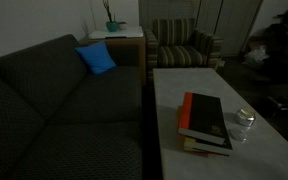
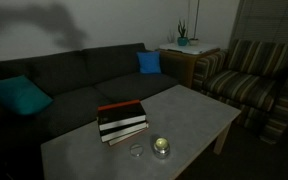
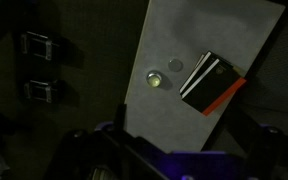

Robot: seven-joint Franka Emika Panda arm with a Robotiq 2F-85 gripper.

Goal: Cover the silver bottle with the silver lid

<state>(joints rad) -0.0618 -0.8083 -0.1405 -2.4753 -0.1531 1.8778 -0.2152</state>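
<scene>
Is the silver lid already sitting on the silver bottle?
No, in the wrist view the silver lid lies flat on the table, apart from the silver bottle beside it.

You look along the table (image 1: pixel 174 100) from its short edge in an exterior view, diagonally over a corner in an exterior view. Your wrist view looks down from high. All share the book stack (image 3: pixel 212 82) and the silver bottle (image 3: pixel 156 80).
</scene>
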